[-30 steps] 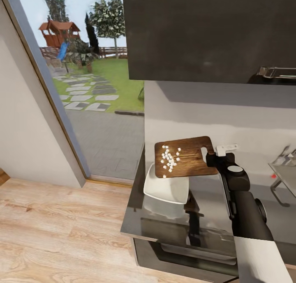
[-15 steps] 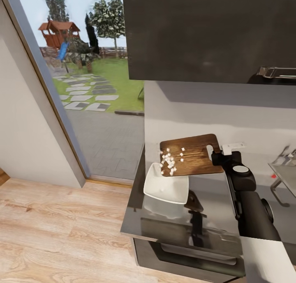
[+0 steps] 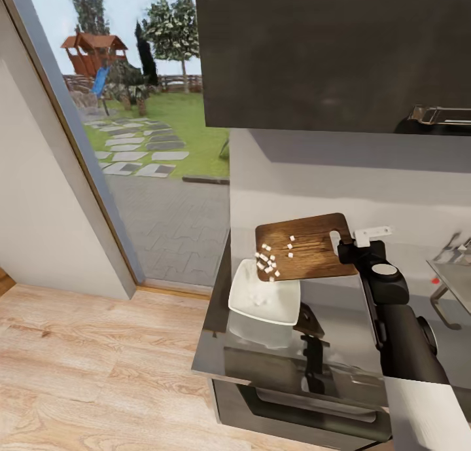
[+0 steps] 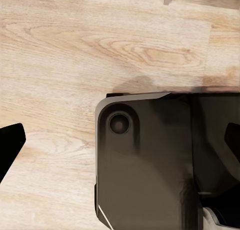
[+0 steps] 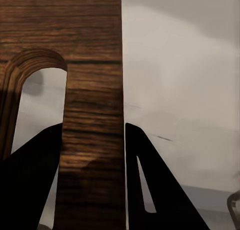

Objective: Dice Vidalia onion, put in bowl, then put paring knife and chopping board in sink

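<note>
One gripper engaged: right gripper (image 5: 92, 140) clamps chopping board (image 3: 307, 245) at slot handle | I hold it tilted over bowl (image 3: 263, 296) | diced onion (image 3: 269, 262): light, loose, slides readily | board rigid.

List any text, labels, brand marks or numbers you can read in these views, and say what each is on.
None: no readable text, label, brand or number in any view.
The chopping board, bowl, countertop and wall cabinet are plain.
The right gripper, jaws shut on the board's handle end, bears no marking.
</note>
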Robot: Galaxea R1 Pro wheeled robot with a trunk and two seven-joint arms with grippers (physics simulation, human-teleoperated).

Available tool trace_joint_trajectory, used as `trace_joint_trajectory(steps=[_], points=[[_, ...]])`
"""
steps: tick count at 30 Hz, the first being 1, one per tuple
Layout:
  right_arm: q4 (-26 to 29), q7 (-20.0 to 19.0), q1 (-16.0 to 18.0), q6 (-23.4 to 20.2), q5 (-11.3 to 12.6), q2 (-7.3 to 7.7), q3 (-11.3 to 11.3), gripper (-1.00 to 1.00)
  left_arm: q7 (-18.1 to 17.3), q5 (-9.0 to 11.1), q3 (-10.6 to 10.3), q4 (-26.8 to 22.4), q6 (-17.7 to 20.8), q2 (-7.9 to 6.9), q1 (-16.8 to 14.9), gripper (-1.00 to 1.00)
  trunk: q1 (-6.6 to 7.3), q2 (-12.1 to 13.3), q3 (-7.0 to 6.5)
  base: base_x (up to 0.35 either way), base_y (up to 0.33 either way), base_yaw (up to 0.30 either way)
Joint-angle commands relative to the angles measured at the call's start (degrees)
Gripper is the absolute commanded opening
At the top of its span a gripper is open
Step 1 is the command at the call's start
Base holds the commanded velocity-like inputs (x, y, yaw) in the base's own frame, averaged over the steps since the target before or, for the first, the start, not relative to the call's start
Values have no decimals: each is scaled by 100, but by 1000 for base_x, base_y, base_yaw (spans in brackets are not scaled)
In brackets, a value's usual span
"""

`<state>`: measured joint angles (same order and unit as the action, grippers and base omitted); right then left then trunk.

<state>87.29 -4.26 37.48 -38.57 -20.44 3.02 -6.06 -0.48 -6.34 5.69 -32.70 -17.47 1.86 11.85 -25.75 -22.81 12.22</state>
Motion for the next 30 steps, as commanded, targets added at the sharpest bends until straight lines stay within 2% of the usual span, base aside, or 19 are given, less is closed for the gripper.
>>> trace_joint_trajectory(steps=[1, 5, 9, 15, 30], points=[[7, -39, 5, -28, -56, 3, -1, -100, -5, -61, 37, -9, -11, 8, 1, 100, -3, -11, 10, 0, 0, 0], [7, -32, 5, -28, -137, 32, -1, -100, -5, -61, 37, -9, -11, 8, 1, 100, -3, -11, 10, 0, 0, 0], [15, -26, 5, -20, -568, 48, 4, -100, -5, -68, 37, 51, -11, 8, 1, 100, -3, -11, 10, 0, 0, 0], [86, 194, 5, 108, -843, 49, 31, -100, -5, -69, 37, 61, -11, 8, 1, 100, -3, -11, 10, 0, 0, 0], [153, 226, 5, 131, -858, 6, 20, -100, -5, -69, 37, 63, -11, 8, 1, 100, -3, -11, 10, 0, 0, 0]])
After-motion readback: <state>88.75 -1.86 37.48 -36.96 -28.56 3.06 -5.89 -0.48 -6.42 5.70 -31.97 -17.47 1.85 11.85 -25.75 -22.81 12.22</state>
